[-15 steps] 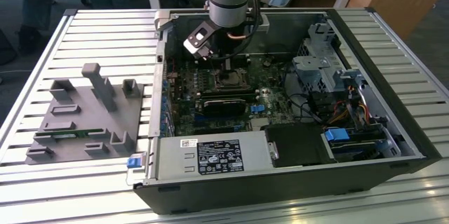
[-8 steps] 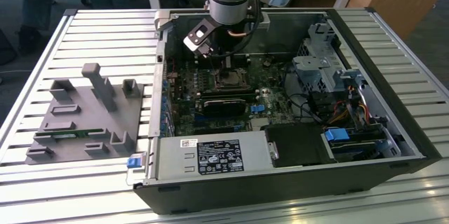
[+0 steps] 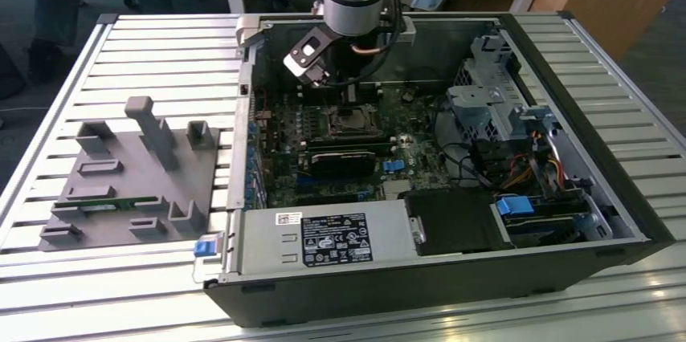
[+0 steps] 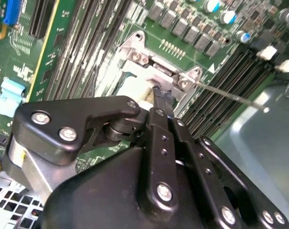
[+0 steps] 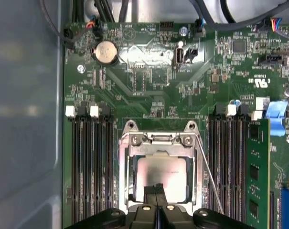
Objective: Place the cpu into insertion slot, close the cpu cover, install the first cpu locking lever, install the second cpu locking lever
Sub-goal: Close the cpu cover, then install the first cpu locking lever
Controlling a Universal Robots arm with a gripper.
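Two memory-slot banks (image 5: pixel 91 162) either side of the cpu (image 5: pixel 164 172); hand (image 5: pixel 156 187) over it, closed, empty.

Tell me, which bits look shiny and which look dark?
In the first wrist view, the cpu shines pale with reflected light; in the second wrist view, the black claw looms dark against the lit green board; in the exterior view, the slatted table gleams while the computer case sits shaded inside.
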